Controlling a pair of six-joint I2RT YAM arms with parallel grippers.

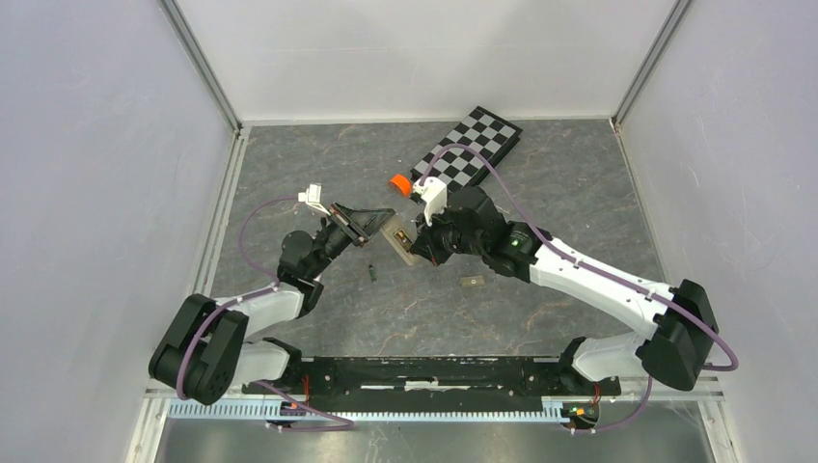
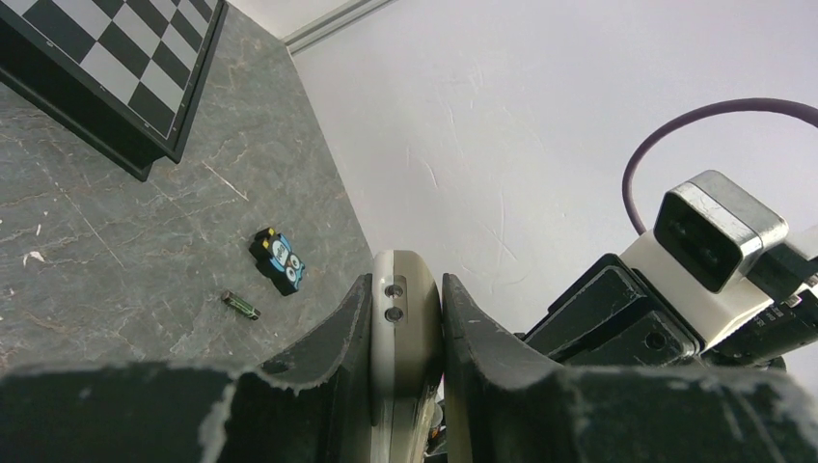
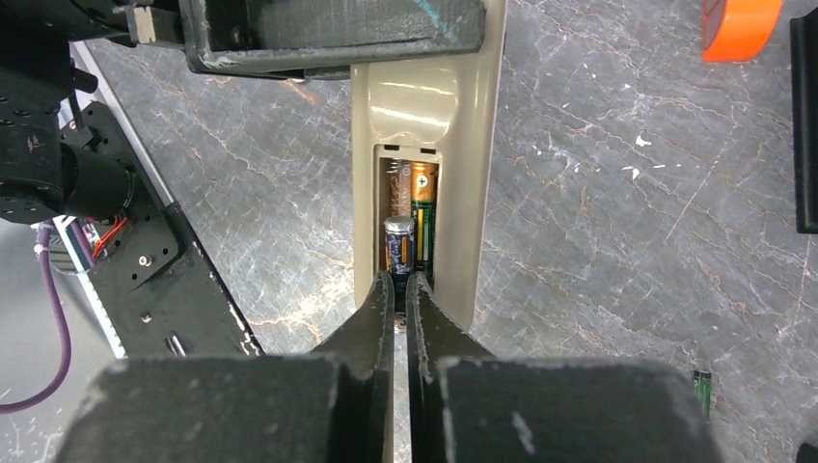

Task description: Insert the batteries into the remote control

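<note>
Right up against the lens of my right wrist camera, the black fingers [image 3: 371, 318] of my right gripper [image 3: 400, 286] sit pressed almost together, with only a sliver of gap between them. Their tips reach the near end of a slim dark-blue cylindrical battery with a silver cap [image 3: 399, 243]. It sits tilted in the left slot of the open compartment, capped end raised toward me. I cannot tell whether the tips pinch it or only touch it. Beside it, in the right slot, a gold, black and green battery [image 3: 423, 207] lies flat and seated. Both sit inside the long beige plastic remote control [image 3: 424, 106], held up between my two arms with its open back facing the right wrist camera. My left gripper [image 2: 405, 289] is clamped on the remote's other end, one black finger on each side of it.

Down on the grey marbled tabletop [image 1: 579, 183], a small dark loose battery [image 1: 371, 273] lies near the left gripper, apart from the remote. From the left wrist I see a green-tinted battery [image 2: 241, 306] lying just beside a blue-and-black square gadget [image 2: 280, 260]. I also see a small pale flat rectangular piece [image 1: 473, 283] lying beside my right arm. Beyond the grippers an orange roll [image 1: 398, 181] sits next to a corner of the black-and-white chequered board [image 1: 473, 149] at the far side
</note>
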